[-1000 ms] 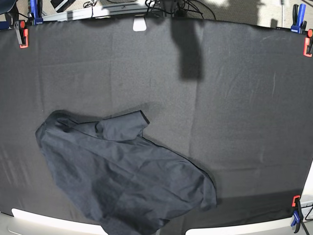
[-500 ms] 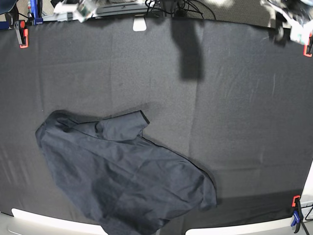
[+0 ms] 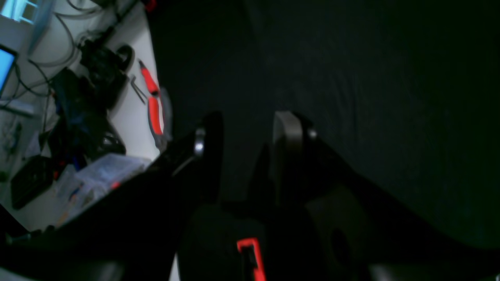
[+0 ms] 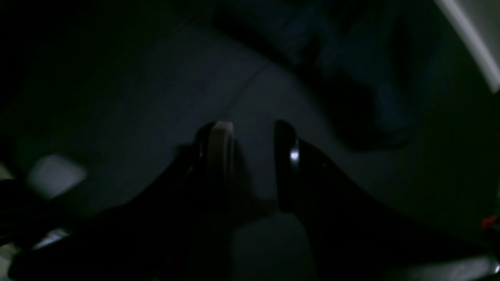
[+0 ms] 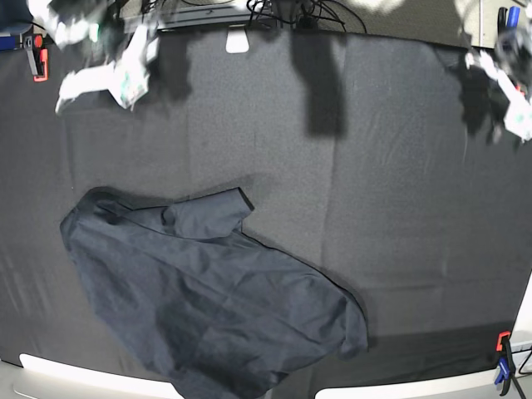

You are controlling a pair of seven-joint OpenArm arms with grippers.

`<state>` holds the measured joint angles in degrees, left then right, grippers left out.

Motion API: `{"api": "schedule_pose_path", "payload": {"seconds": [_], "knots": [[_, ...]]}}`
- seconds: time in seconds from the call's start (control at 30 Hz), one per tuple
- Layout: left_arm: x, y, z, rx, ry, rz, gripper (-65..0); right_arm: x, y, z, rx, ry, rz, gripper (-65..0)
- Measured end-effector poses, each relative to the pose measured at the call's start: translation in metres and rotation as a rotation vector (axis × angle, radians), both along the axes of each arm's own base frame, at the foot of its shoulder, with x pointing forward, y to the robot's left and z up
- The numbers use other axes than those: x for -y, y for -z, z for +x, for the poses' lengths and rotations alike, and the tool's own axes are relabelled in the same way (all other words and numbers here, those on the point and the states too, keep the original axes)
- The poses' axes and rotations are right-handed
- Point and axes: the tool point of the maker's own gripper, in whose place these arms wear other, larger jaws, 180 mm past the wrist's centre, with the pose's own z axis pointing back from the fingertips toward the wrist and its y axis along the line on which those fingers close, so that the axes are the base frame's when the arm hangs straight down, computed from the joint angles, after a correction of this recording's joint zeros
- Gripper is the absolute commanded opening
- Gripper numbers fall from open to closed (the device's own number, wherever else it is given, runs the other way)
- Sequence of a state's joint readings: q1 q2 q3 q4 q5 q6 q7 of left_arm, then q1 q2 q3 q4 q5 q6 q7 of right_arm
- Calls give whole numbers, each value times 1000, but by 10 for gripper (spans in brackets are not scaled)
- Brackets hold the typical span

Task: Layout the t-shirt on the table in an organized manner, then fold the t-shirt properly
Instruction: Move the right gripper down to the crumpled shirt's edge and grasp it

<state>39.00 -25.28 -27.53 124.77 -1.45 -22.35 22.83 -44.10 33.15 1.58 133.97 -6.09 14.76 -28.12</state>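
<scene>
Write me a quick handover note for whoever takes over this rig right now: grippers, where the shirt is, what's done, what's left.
Left gripper: open, empty, above bare black table near its edge, beside the cluttered side bench.
Right gripper: jaws apart, nothing between them, over the table with the t-shirt ahead of it.
T-shirt: crumpled heap on the near part of the table, toward the right arm's side; one sleeve sticks out toward the middle. Its near edge reaches the table's front edge.
Done: nothing on the shirt itself; neither arm touches it.
Left: spread it flat, straighten sleeves and hem, then fold.
</scene>
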Motion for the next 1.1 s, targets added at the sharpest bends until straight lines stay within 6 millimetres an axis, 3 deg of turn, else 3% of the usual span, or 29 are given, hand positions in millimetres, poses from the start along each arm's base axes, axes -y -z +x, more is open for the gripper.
{"api": "schedule_pose_path", "payload": {"seconds": [0.2,0.3,0.5,0.63,0.73,0.93,1.1], "knots": [[6,-8,12,45,17,-10,-450,5,-16,30,105,-8,-101,-305],[25,-1,16,24,84,-10,-450,4,-18,41,136,-21,-108,-305],[67,7,33,25,246,109,-450,24,-5,69,153,15,-147,-305],[76,3,43,59,254,110,-450,38,7,85,146,36,-164,-306],[74,5,47,63,250,104,-450,44,23,95,107,5,-182,-306],[54,37,48,-23,201,108,-450,66,36,126,108,43,-225,-306],[47,33,51,5,154,105,-450,60,79,136,23,-41,-356,-306]]}}
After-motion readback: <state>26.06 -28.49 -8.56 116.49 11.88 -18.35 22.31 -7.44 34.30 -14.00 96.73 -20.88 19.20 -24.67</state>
